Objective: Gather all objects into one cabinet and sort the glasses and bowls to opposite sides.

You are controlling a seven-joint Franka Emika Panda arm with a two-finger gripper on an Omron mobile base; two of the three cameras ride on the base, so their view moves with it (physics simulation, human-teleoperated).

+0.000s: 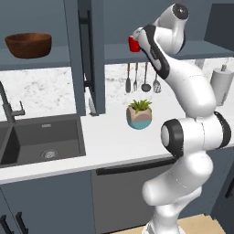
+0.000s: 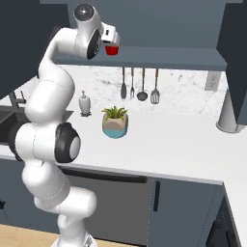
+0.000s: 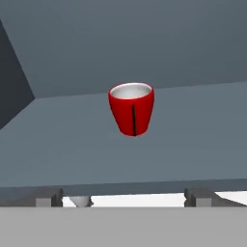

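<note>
The red cup point(image 3: 131, 115) stands upright on the floor of the open slate-blue cabinet point(image 3: 144, 58), well in from the front edge, its white inside showing and a thin dark line down its near face. In the hand view it sits just above centre, at twelve o'clock from the gripper point(image 3: 124, 197), whose jaws stand wide apart at the bottom of that view, holding nothing and short of the cup. In the left base view the red cup point(image 1: 133, 44) peeks out at nine o'clock of the raised wrist; in the right base view it point(image 2: 112, 50) shows at six o'clock of the hand. The wooden bowl point(image 1: 28, 44) rests on the shelf of the neighbouring cabinet section, well apart from the cup at its nine o'clock. On the white counter point(image 1: 119, 137) below, a potted plant point(image 1: 139, 114) stands at six o'clock from the cup, beneath hanging utensils point(image 1: 145, 77). A soap dispenser point(image 2: 85, 103) stands at nine o'clock of the plant.
</note>
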